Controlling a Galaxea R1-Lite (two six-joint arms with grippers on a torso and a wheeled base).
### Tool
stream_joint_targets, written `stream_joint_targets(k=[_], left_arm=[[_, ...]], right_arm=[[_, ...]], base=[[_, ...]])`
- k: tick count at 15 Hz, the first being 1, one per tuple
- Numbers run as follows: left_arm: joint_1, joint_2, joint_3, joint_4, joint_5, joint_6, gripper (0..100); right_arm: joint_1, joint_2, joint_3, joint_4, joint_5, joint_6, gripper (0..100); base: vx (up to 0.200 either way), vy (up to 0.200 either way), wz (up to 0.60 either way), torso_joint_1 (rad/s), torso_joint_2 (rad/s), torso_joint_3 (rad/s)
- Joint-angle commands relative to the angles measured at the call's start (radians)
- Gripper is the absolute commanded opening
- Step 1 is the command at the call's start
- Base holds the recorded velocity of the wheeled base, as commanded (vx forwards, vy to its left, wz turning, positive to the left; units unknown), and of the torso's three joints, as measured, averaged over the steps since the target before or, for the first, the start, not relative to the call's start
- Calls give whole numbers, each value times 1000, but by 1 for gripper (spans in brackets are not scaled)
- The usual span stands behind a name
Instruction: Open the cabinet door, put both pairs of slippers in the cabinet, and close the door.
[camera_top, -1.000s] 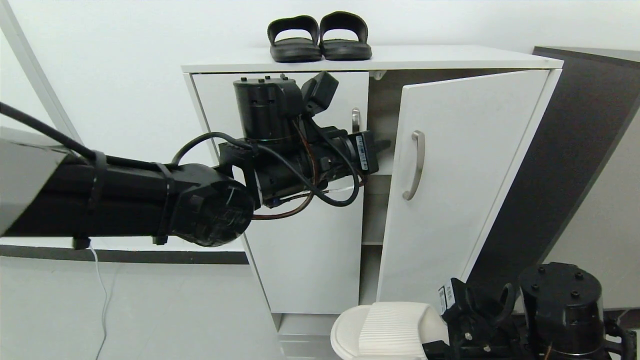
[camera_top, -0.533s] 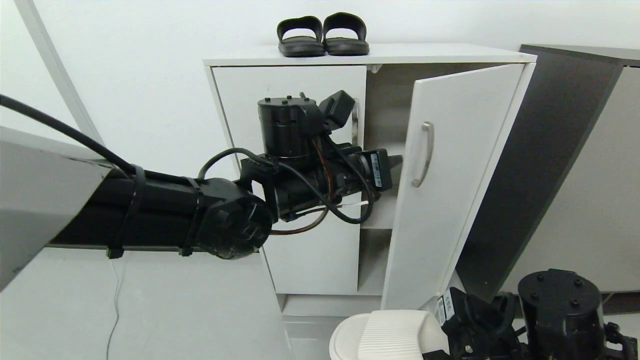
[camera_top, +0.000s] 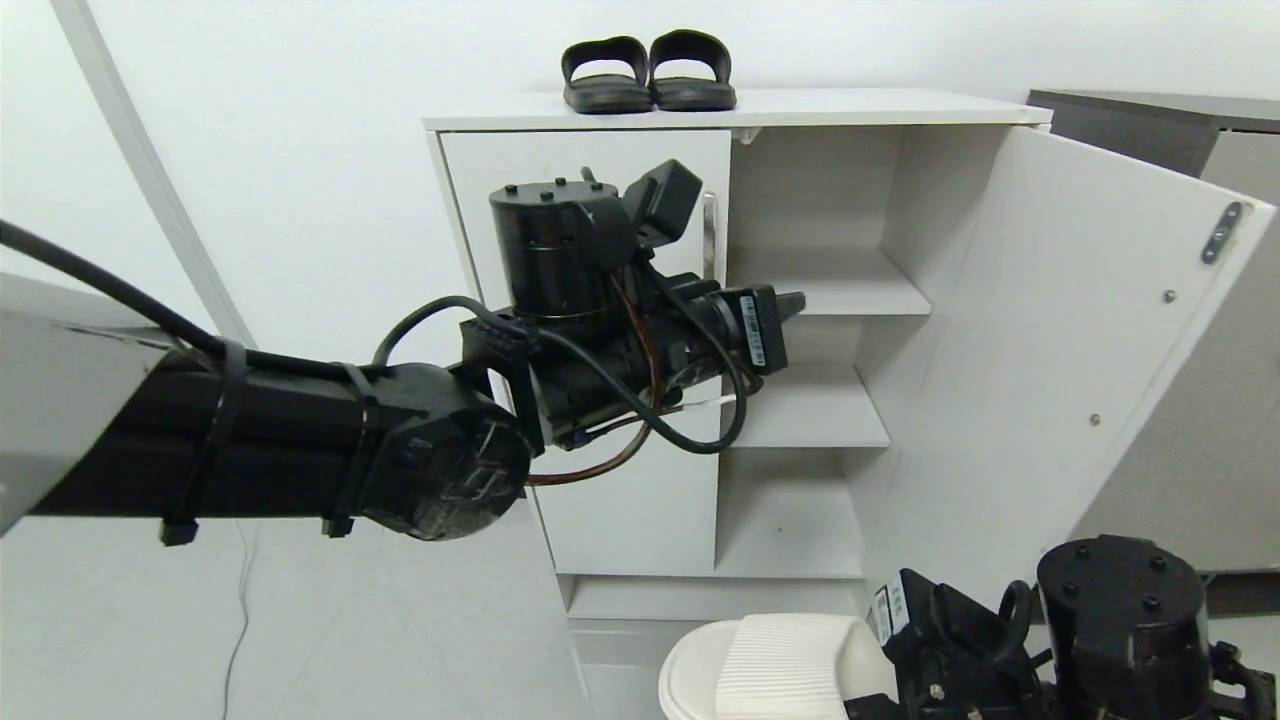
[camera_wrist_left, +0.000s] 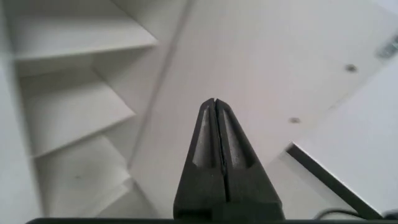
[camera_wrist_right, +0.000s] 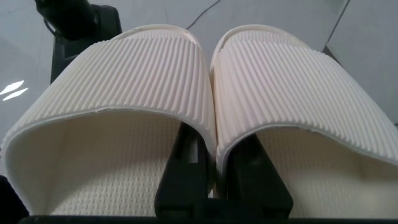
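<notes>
Head view: door (camera_top: 1050, 350) open wide for access. Left hand (camera_top: 797, 298) closed narrow, empty, by middle shelf (camera_top: 815, 412). White slippers (camera_top: 770, 665) pinched together in right hand (camera_wrist_right: 216, 169), low before cabinet (camera_top: 850, 108), for one carry; black slippers (camera_top: 650, 75) at cabinet top's front edge.

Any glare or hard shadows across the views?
Head view: even light, soft shade inside the open cabinet, none hard. Left wrist view: mild shading under the shelves, left claw dark against white. Right wrist view: bright glints on the glossy floor beside the white slippers.
</notes>
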Motion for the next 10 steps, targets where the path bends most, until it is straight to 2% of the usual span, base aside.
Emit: stream_joint_targets(k=[1,2,3,4,5,6,7,8,10], left_arm=[[49,-51,16,5,21,1,0],[81,-99,51,10,43,7,0],[110,-164,113,11,81,30,0],[136,-234,183,13,123,52,0],[168,-318,271,13,170,67,0],[191,-384,336,13,202,76,0],[213,-479,430,11,235,101,0],[230,-612,539,13,247,122,0],[256,-823,694,40,251,127,0]], right_arm=[[-24,7,-18,-5,-2,5,0],[-59,11,-40,-5,-10,7,0],[-81,12,-67,1,-53,14,0],[-92,23,-86,1,-137,40,0],[-93,40,-116,0,-265,82,0],[-93,49,-142,1,-343,122,0],[-92,73,-178,3,-426,178,0],[-93,112,-218,3,-531,194,0],[-109,170,-283,1,-673,198,0]], base=[[0,0,0,0,0,0],[0,0,0,0,0,0],[0,0,0,0,0,0],[0,0,0,0,0,0],[0,0,0,0,0,0],[0,0,0,0,0,0],[0,0,0,0,0,0],[0,0,0,0,0,0],[0,0,0,0,0,0]])
